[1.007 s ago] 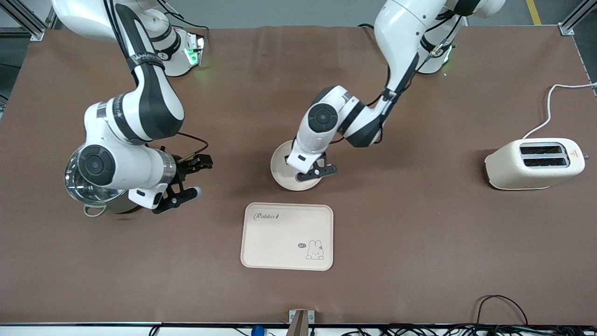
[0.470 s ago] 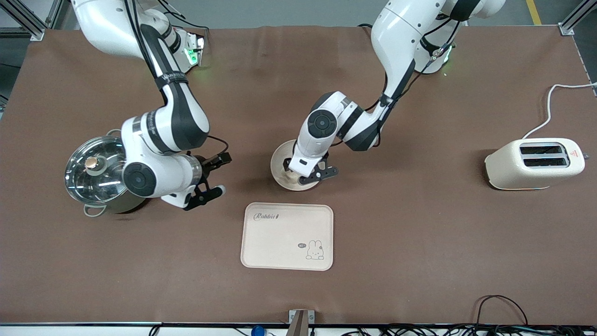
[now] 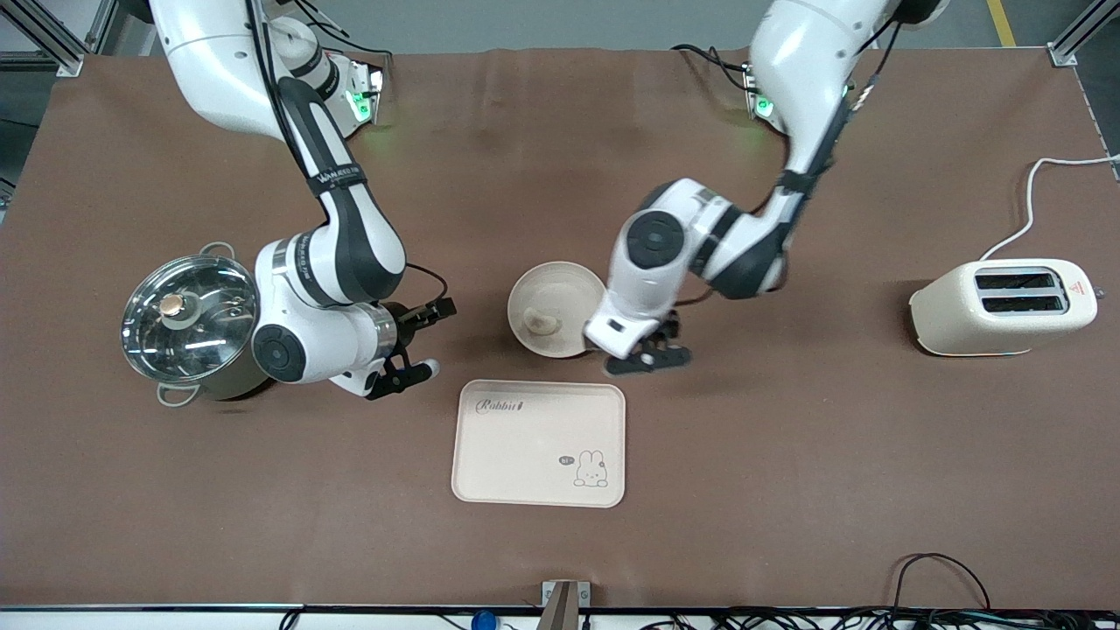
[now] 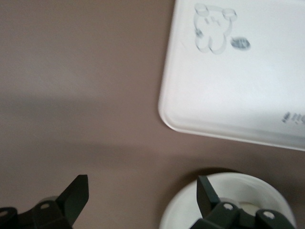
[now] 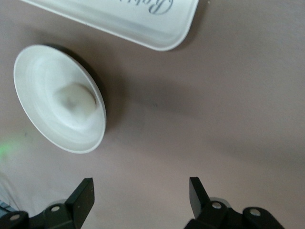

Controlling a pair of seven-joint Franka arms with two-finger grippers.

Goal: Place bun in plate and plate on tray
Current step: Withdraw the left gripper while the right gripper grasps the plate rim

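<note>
The bun [image 3: 538,323] lies in the round plate [image 3: 560,276], which stands on the table farther from the front camera than the Rabbit tray [image 3: 538,442]. My left gripper [image 3: 656,346] is open and empty, well above the table beside the plate toward the left arm's end. My right gripper [image 3: 427,341] is open and empty over the table between the pot and the plate. The right wrist view shows the bun [image 5: 74,100], plate [image 5: 28,71] and tray corner [image 5: 143,19] past my right gripper [image 5: 142,195]. The left wrist view shows the tray [image 4: 238,86], plate rim [image 4: 186,212] and my left gripper [image 4: 142,195].
A steel pot with a glass lid [image 3: 188,319] stands at the right arm's end, close beside the right arm's wrist. A cream toaster [image 3: 1002,306] with a white cord stands at the left arm's end. The tray holds nothing.
My left gripper has moved off the plate toward the left arm's end, leaving the bun uncovered in the plate. My right arm has swung from over the pot toward the plate.
</note>
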